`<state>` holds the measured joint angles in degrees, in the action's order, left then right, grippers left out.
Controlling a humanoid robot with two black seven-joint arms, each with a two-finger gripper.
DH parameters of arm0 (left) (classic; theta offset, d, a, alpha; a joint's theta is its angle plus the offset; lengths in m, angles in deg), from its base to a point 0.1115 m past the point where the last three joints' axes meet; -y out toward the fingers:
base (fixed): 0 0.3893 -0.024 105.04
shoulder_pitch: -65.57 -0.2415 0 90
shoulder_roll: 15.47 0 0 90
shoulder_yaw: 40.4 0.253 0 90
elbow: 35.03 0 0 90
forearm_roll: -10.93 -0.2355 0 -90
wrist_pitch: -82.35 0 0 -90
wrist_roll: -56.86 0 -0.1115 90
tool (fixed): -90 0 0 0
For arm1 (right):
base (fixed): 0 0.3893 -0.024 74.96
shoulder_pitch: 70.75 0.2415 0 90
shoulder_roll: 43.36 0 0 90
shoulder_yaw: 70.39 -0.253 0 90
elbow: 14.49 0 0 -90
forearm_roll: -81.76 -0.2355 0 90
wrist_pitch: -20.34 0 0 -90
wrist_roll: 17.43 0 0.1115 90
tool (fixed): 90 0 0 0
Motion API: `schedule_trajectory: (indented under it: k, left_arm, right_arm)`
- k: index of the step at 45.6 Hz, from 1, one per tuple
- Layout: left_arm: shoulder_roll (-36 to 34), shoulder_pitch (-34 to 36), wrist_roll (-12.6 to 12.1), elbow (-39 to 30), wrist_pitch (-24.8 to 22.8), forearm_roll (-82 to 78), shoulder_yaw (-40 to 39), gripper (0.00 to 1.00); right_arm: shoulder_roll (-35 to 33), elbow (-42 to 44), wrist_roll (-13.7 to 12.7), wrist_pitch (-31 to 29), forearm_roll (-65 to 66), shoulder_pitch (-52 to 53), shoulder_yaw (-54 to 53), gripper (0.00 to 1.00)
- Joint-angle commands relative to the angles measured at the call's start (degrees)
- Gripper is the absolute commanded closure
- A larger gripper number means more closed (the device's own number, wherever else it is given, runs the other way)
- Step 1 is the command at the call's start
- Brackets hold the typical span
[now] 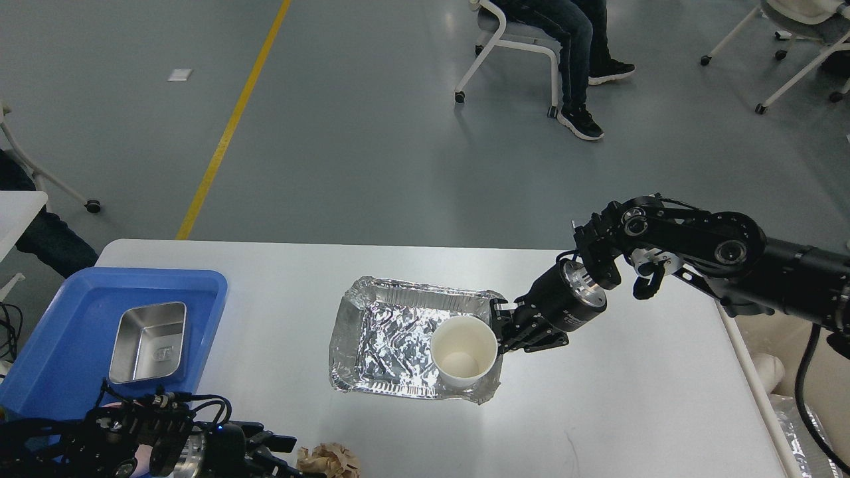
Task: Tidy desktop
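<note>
Right arm is handling the paper cup above the foil tray.

The right gripper (499, 330) is holding up the paper cup (463, 350), which is above the foil tray (372, 332) mid-desktop (631, 398); I cannot tell if its fingers are closed on the rim. The left gripper (282, 458), open wide, is hovering beside crumpled paper (329, 460) nearer than the tray. Next probably the left gripper takes the crumpled paper.
</note>
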<state>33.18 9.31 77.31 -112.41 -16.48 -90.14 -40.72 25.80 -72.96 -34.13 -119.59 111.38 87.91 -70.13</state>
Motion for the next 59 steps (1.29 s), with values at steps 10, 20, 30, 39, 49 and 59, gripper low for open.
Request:
schedule_trajectory:
  k: [10,20,30,39,49,59]
  left_arm:
    - [0.65,0.19,-0.59,-0.05,-0.3,-5.63,2.34,0.96]
    - [-0.14,0.89,-0.59,-0.05,-1.36,-5.54,2.16,1.0]
    - [-0.14,0.98,0.03,-0.4,-1.36,-5.19,1.46,1.0]
    - [-3.73,1.16,1.87,-3.91,-2.32,-5.02,-1.43,1.0]
    - [-17.52,1.16,4.33,-13.93,-6.28,-4.23,-7.06,1.0]
    - [-30.62,1.16,6.09,-18.6,-6.02,-2.21,-10.58,1.0]
  right_arm:
    - [0.01,0.02,0.0,0.0,0.0,0.07,-0.09,1.0]
    - [0.18,0.11,0.0,0.0,0.0,0.07,-0.09,1.0]
    - [0.45,0.2,0.0,0.0,0.0,-0.02,-0.09,1.0]
    - [0.36,0.11,0.0,0.09,0.0,-0.02,-0.09,1.0]
    - [0.27,0.02,0.0,0.0,0.0,-0.11,-0.09,1.0]
    - [0.27,0.02,0.0,0.09,0.0,-0.11,-0.09,1.0]
